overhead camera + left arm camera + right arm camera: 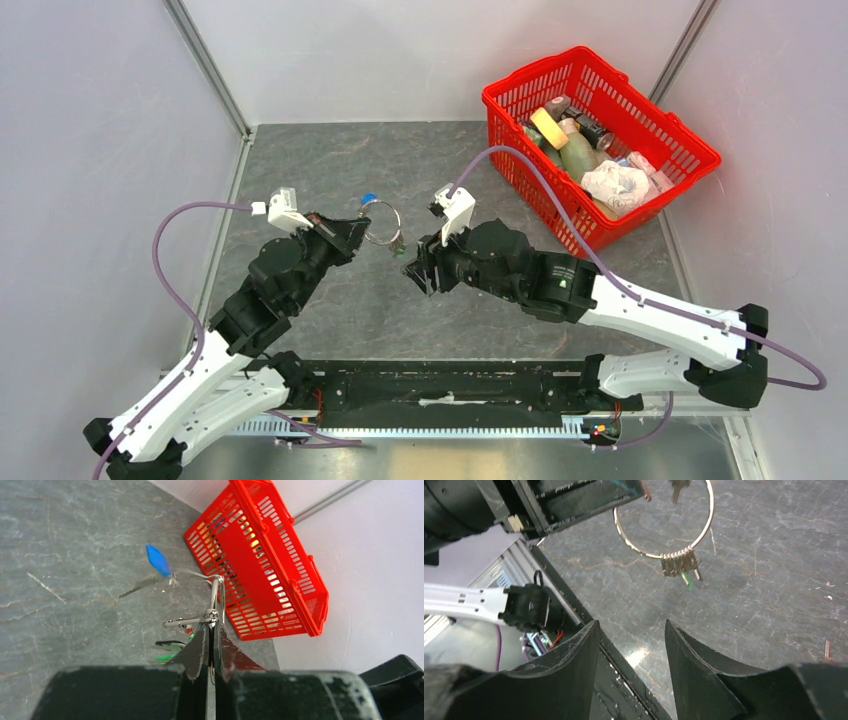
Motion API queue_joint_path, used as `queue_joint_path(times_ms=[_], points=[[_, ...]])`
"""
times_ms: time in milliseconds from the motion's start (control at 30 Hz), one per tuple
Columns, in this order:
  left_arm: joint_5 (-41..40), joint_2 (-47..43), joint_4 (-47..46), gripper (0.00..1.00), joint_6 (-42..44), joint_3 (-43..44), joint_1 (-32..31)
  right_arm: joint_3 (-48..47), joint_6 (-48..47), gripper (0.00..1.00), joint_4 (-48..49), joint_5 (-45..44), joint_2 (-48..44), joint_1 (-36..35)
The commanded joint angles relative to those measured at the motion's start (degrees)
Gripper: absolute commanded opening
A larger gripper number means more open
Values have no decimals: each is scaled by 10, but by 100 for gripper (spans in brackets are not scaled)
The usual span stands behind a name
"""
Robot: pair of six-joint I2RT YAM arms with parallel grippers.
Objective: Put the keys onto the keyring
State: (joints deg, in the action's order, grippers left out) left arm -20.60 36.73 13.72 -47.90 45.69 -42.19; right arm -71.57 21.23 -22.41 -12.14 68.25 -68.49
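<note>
Overhead view taken, with the red plastic lattice basket (668,168) at the far right of the dark grey stone-patterned table (300,160) as reference; the basket held assorted bottles, a tape roll and a crumpled white item.

Left gripper (212,625): well left of the basket; jaws pressed together on the thin round silver wire keyring (629,544), clamping its wire; the ring was held clear of the table surface.

Keyring position: left of the basket and apart from it, between the two grippers, nearer the left one.

Keys: a silver key with a bright blue plastic head (158,560) hung on the ring at the side farther from the arm bases; a tight cluster of small silver pieces (679,562) sat on the ring's lowest part in the right wrist view, with a green tip showing beneath; green-headed keys (167,657) showed below the ring in the left wrist view; a dark key (678,487) was cut off at the frame edge, attachment not determinable.

Right gripper (415,272): left of the basket, just beside the ring on the basket side; fingers (574,670) moderately apart, nothing between them, no contact with ring or keys
</note>
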Motion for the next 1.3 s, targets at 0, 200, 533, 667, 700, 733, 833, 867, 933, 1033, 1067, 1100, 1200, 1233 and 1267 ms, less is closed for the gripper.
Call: queue_joint_path(times_ms=[0, 200, 533, 667, 700, 733, 833, 867, 933, 1033, 1067, 1100, 1200, 1233, 1267], points=[[-56, 7, 22, 2, -101, 31, 1, 8, 12, 58, 70, -63, 19, -1], [-53, 11, 30, 2, -133, 35, 1, 10, -2, 58, 102, -78, 39, -1], [-53, 5, 73, 2, -181, 50, 1, 1, -26, 57, 97, -86, 70, -1], [-57, 1, 84, 2, -194, 53, 1, -4, -32, 53, 96, -92, 84, -1], [-57, 0, 85, 2, -195, 54, 1, -5, -37, 53, 97, -95, 86, 0], [-57, -2, 86, 2, -196, 54, 1, -5, -39, 52, 96, -100, 89, -1], [-56, -4, 89, 2, -197, 57, 1, -7, -49, 52, 99, -106, 93, 0], [-56, -5, 90, 2, -197, 59, 1, -9, -50, 51, 99, -107, 95, -1], [-54, -5, 90, 2, -197, 60, 1, -12, -53, 48, 101, -114, 101, 0], [-53, -6, 91, 2, -197, 60, 1, -19, -56, 45, 104, -119, 112, -1], [-52, -6, 92, 2, -197, 61, 1, -22, -56, 44, 105, -118, 116, -1], [-53, -6, 91, 2, -197, 61, 1, -24, -56, 42, 107, -118, 120, -1], [-53, -8, 93, 2, -196, 62, 1, -30, -55, 37, 113, -114, 126, -1], [-54, -8, 94, 2, -195, 63, 1, -31, -56, 37, 115, -112, 126, -1], [-55, -9, 96, 2, -195, 63, 1, -31, -55, 36, 118, -111, 127, -1]])
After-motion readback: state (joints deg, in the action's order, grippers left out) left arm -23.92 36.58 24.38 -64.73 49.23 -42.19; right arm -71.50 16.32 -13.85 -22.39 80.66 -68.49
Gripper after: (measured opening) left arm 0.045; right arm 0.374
